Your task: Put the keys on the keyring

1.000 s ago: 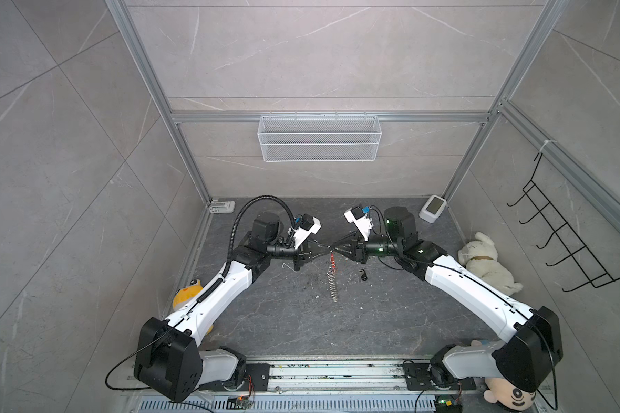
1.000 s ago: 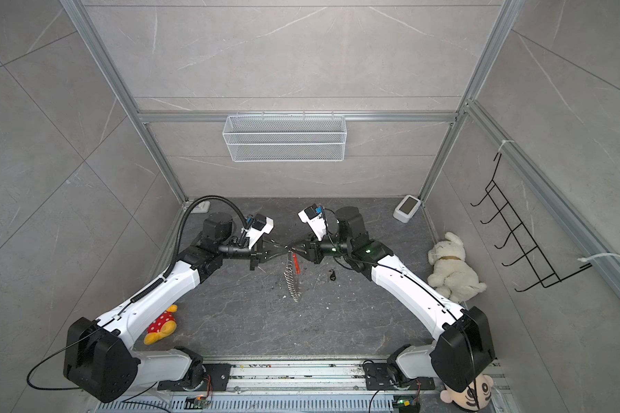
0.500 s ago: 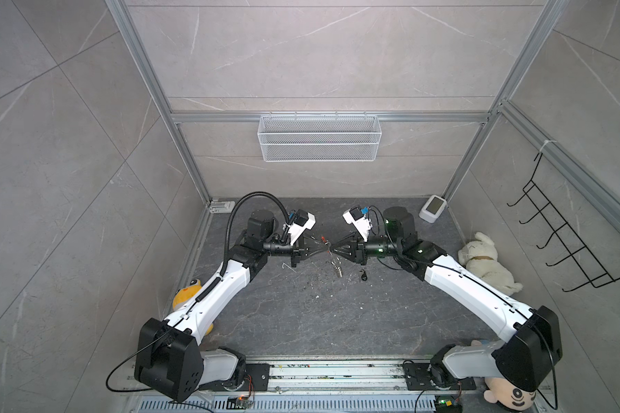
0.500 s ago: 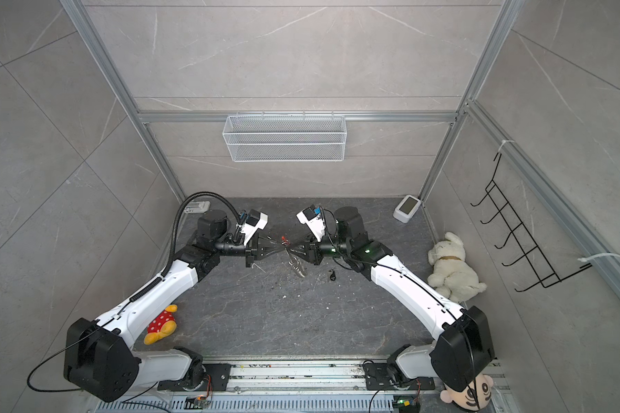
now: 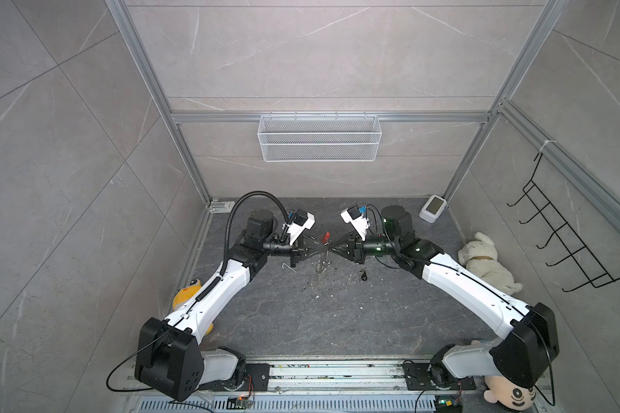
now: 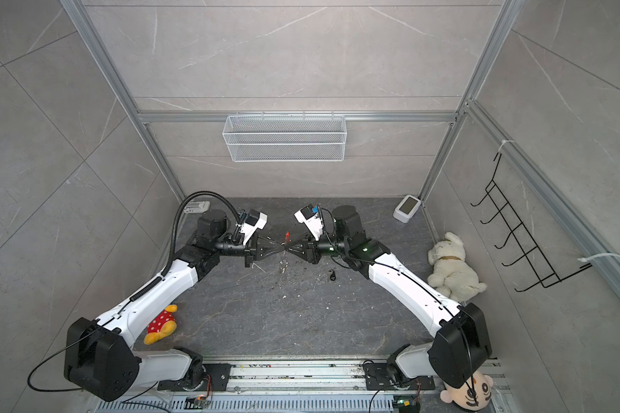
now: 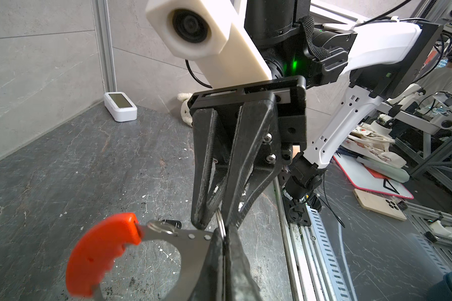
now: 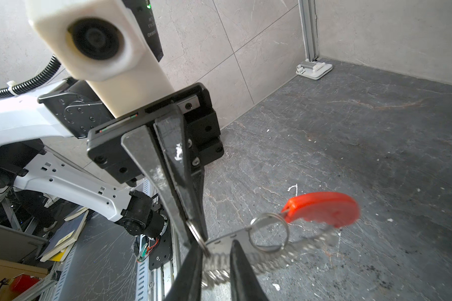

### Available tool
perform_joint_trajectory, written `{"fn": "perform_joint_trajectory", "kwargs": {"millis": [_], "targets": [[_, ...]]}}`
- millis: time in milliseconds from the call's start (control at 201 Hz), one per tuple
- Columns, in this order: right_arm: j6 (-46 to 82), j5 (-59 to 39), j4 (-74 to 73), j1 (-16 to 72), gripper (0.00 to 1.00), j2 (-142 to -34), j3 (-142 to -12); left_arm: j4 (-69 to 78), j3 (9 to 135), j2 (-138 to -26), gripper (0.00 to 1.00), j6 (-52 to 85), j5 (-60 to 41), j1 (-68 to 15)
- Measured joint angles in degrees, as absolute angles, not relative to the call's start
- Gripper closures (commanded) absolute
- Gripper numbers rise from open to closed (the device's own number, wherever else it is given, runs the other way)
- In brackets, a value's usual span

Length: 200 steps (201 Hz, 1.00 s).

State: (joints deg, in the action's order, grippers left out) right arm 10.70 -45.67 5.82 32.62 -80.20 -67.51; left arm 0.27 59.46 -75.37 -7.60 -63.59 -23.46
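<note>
The keys [image 5: 363,275] lie unthreaded on the floor [image 5: 301,314], just lower right of centre in both top views, while your left gripper [image 7: 222,239] alone clenches the keyring [image 8: 321,208] aloft at mid-frame; the threading is all ahead.

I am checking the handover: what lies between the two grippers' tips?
The keyring: a small ring on it sits there, shown in both wrist views.

I hold the keyring [image 5: 325,237] off the table [image 5: 301,321], pinched in my left gripper [image 5: 321,247] alone, its red plastic bar sticking out and silver pieces dangling. The small black key [image 5: 363,275] lies flat on the table, just right of centre.
</note>
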Motion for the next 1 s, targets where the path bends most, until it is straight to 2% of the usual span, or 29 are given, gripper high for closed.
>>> {"fn": "perform_joint_trajectory", "kwargs": {"millis": [169,274,329,672,742,812,996], "targets": [[10.7,-45.7,5.8,32.8,0.85,-80.3,-68.3,0.3,59.5,-75.4,1.00,-7.4,-63.6,-23.4],[10.6,-45.5,5.9,33.0,0.92,-80.3,-68.7,0.3,59.6,-75.4,1.00,-7.4,-63.7,-23.3],[10.5,-45.3,5.9,33.1,1.00,-80.3,-68.7,0.2,59.6,-75.4,1.00,-7.0,-63.7,-23.2],[9.9,-41.2,5.0,34.2,1.00,-80.6,-68.6,0.2,59.6,-75.4,1.00,-5.8,-62.7,-22.5],[11.5,-37.6,-0.1,34.9,1.00,-79.8,-65.7,1.3,59.4,-75.4,0.78,-5.1,-60.9,-22.4],[13.5,-33.6,-7.8,35.7,1.00,-78.4,-60.6,3.7,58.4,-75.4,0.66,-3.9,-58.3,-22.7],[16.8,-24.9,-19.7,36.7,1.00,-77.9,-52.2,13.1,52.0,-74.0,0.60,1.1,-50.2,-23.4]]}}
